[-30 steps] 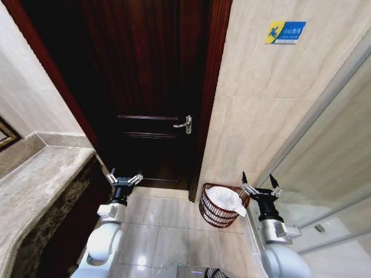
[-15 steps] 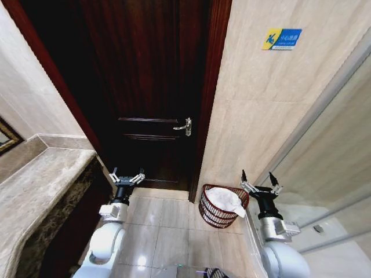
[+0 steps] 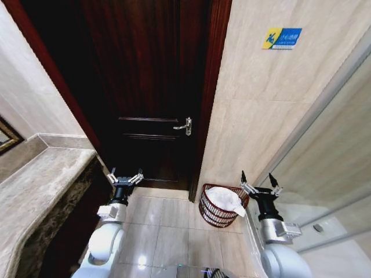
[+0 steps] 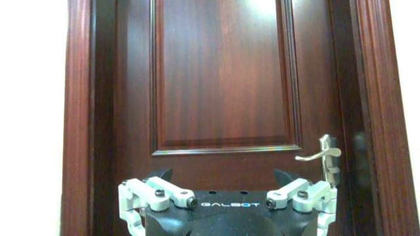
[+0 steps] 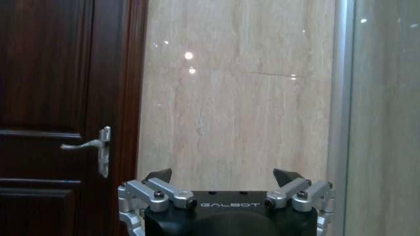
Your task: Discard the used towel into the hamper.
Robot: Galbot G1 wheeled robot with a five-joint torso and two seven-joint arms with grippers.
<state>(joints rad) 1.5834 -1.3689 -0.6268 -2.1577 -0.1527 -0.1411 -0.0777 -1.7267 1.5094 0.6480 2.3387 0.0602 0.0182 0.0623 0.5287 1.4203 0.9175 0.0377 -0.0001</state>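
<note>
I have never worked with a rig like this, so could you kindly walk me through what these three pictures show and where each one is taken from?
This is a wheeled robot with two arms, standing in a tiled bathroom. The wide picture comes from a camera on its head, looking forward and down. In it the left gripper and the right gripper are both raised in front of the body, fingers spread, holding nothing. On the pale floor tiles, against the beige wall by the dark wooden door, stands the small round red-brown wire hamper, just left of the right gripper. A white towel lies in it, one corner draped over the rim. A marble counter runs along the left.

The other two pictures come from cameras on the wrists. The left one faces the door and its silver lever handle; the right one faces the wall beside the door.
</note>
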